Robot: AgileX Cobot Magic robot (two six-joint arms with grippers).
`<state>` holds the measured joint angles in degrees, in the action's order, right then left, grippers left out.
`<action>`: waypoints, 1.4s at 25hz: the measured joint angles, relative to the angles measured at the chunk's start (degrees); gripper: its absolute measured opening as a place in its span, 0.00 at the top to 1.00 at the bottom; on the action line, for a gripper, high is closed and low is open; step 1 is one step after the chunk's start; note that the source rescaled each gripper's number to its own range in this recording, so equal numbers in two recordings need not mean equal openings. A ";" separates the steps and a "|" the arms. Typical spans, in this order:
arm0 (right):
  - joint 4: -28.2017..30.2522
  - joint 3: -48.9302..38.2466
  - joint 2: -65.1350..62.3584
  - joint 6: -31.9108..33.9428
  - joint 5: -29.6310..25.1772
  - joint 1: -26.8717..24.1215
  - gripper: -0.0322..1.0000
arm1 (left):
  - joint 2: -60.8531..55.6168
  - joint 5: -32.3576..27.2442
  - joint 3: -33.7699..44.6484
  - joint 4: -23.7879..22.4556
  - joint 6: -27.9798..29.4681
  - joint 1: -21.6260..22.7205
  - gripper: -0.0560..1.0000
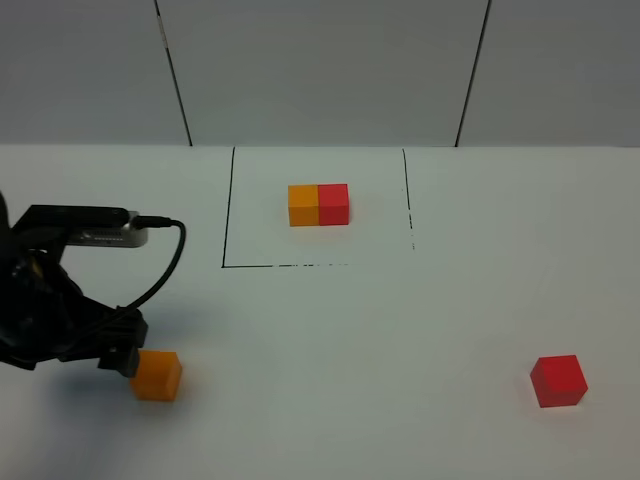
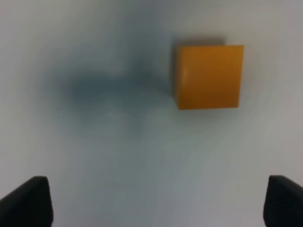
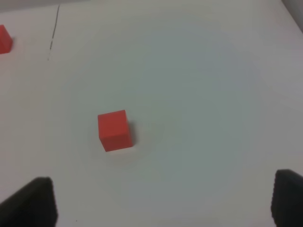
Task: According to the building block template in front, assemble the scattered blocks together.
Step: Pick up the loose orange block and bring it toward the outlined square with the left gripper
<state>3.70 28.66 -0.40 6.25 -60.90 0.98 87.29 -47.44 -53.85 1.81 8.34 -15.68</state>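
The template, an orange cube joined to a red cube, sits inside a thin black drawn frame at the back middle. A loose orange cube lies at the front left. My left gripper is raised above it and to its left, open and empty. In the left wrist view the orange cube lies ahead of the spread gripper, off to one side. A loose red cube lies at the front right. In the right wrist view it lies ahead of my open, empty right gripper.
The white table runs back to a grey panelled wall. The left arm and its cable fill the left edge. The right arm is outside the exterior view. The template's red cube and a frame line show in the right wrist view.
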 joint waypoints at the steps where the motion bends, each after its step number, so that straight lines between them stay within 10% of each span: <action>1: 0.00 0.00 0.00 0.00 0.00 0.00 0.19 | 0.83 0.56 -0.28 -0.22 0.74 -0.89 0.12; 35: 0.00 0.00 0.00 0.00 0.00 0.00 0.19 | 22.91 18.94 -0.93 -1.46 5.84 -4.29 0.30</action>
<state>3.70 28.66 -0.40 6.25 -60.90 0.98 110.20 -28.50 -54.78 0.35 14.18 -19.97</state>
